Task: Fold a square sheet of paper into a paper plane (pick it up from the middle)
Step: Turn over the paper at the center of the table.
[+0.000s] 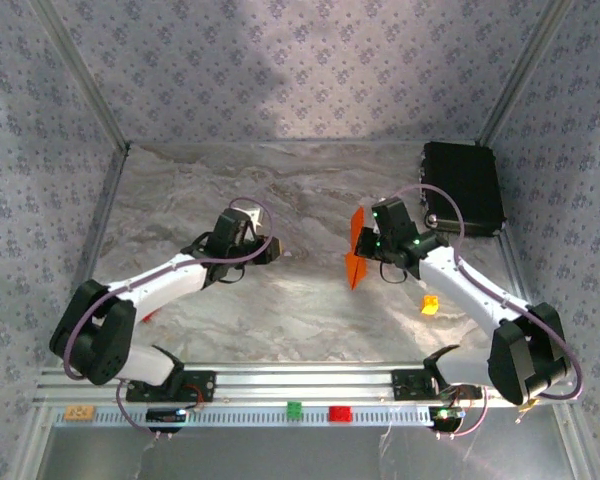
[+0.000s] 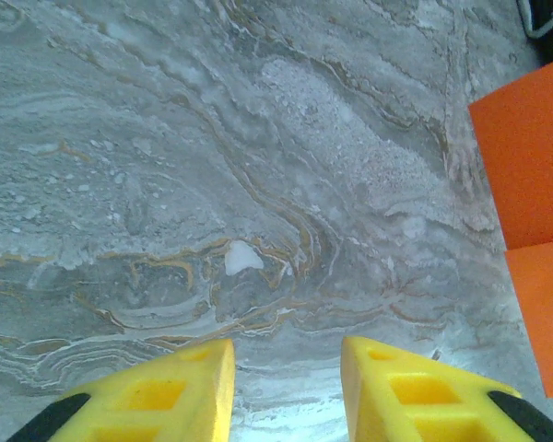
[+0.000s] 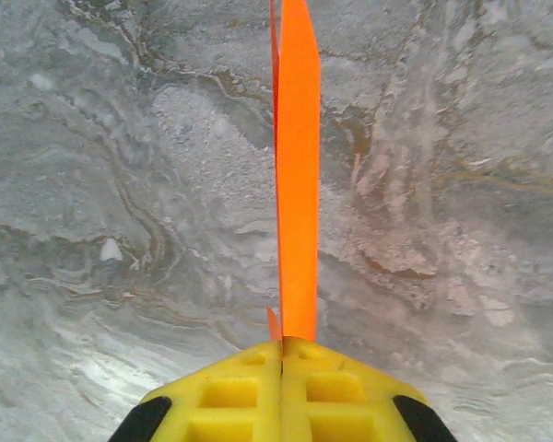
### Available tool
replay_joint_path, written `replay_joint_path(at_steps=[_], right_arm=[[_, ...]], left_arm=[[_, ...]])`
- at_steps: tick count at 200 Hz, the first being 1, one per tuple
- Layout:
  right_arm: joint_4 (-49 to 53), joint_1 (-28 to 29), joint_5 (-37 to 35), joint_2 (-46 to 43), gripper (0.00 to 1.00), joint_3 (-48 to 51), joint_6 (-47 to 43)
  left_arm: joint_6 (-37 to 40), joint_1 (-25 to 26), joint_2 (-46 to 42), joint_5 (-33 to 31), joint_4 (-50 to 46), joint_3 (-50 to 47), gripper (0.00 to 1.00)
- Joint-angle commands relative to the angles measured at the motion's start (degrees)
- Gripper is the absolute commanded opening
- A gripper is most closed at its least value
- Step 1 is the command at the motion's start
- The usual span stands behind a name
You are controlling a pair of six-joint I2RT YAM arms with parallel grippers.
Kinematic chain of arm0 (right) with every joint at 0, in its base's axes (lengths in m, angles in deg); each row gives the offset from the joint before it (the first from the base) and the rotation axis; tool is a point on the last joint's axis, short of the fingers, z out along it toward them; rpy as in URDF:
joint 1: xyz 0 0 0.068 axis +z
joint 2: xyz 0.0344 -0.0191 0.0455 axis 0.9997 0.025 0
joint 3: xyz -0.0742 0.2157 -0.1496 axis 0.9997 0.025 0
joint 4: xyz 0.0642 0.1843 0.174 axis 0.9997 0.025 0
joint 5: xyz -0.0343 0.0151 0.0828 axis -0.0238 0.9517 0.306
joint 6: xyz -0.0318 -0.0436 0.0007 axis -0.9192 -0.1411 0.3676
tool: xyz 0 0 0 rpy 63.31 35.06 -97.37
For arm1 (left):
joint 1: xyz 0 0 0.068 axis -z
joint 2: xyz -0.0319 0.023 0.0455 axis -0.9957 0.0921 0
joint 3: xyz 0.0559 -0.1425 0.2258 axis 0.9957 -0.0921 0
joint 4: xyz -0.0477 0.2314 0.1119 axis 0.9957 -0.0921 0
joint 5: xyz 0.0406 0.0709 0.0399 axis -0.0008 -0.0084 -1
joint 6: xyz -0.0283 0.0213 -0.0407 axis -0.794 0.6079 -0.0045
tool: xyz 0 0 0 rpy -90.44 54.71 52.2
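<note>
left gripper (image 2: 286,357): jaws apart | right gripper (image 3: 283,348): jaws pressed together | arms extended forward

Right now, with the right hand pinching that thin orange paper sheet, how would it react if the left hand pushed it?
Likely floppy: the thin orange paper sheet shows edge-on as a sliver, pinched only near its middle by the right hand. A push from the left hand would probably bend or swing it. Its crease suggests it folds easily.

Overhead view looks down; close wrist views share orange paper (image 3: 298,184).
</note>
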Motion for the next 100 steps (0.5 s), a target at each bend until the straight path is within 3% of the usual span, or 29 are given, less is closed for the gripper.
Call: replay_joint_path(at_steps=[1,100], right_arm=[[6.26,1.5,-7.0,-0.85,0.02,-2.95,-3.24],[15.17,8.11,-25.37,2.27,0.02,-8.04,-5.49]], left_arm=[[-1.64,-0.82,-1.95,-2.09,1.79,-0.87,0.34],[-3.65,-2.5,-8.86,-8.9,0.67,-4.57,0.37]])
